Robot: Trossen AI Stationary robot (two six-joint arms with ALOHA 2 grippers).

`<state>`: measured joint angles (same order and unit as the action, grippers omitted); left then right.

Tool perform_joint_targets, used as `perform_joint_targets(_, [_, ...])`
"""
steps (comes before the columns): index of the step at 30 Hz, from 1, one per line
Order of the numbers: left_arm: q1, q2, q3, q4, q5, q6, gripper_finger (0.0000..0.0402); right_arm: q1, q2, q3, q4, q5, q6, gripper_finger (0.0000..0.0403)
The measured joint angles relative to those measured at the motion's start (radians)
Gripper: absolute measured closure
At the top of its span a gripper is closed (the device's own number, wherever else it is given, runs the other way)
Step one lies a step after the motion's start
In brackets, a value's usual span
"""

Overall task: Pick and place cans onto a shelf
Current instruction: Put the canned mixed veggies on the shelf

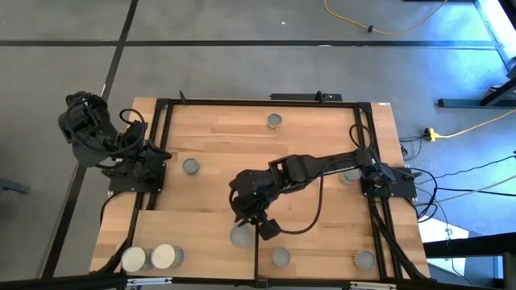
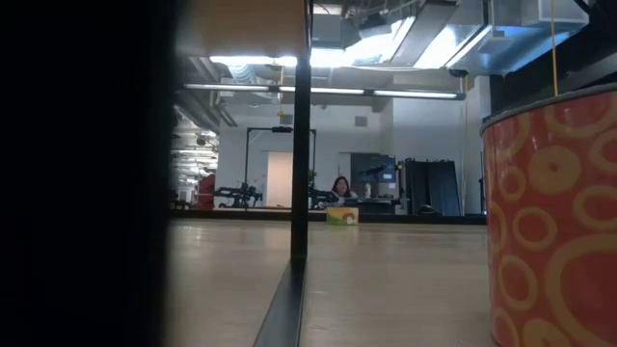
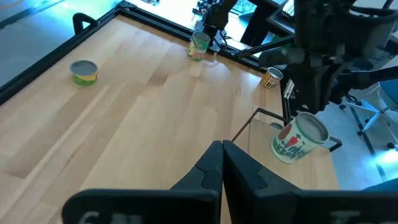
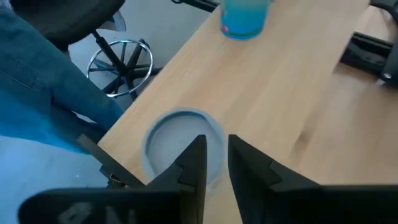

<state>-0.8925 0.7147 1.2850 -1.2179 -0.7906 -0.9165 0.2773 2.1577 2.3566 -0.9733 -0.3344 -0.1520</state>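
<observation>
**Right pincer over an upright can on the shelf**

The right gripper (image 1: 256,223) hangs above a can (image 1: 241,236) that stands upright, axis vertical, grey top up, on the shelf (image 1: 193,234) beside its black upright edge (image 1: 255,258). In the right wrist view the fingers (image 4: 194,163) stand slightly parted above the can's rim (image 4: 180,118), not clasping it. The left wrist view alone shows the can's printed side (image 3: 292,144). Beyond the pincer, two more cans (image 1: 280,257) stand on the table top; two wider whitish-topped cans (image 1: 150,258) sit at the shelf's far corner. The left gripper (image 3: 221,163), clenched on nothing, waits at the table's left edge. The low view shows an orange-patterned can (image 2: 554,222) close up.
</observation>
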Motion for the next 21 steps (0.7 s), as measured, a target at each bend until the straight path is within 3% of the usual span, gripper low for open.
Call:
perform_joint_targets(4, [0.0,0.0,0.0,0.0,0.0,0.001,0.0401,-0.013,-0.02,0.0,-0.003,0.0,-0.001,0.0341])
perform_joint_targets(8, [0.0,0.0,0.0,0.0,0.0,0.002,0.0401,-0.03,-0.055,0.0,0.002,0.014,-0.016,0.0375])
perform_joint_targets(13, [0.0,0.019,0.0,0.032,0.0,0.036,0.0401,-0.057,-0.117,0.0,-0.01,0.129,-0.024,0.0395])
perform_joint_targets(21, [0.0,0.131,0.001,0.278,0.026,0.268,0.0401,-0.091,-0.238,0.0,-0.055,0.284,-0.04,0.0398])
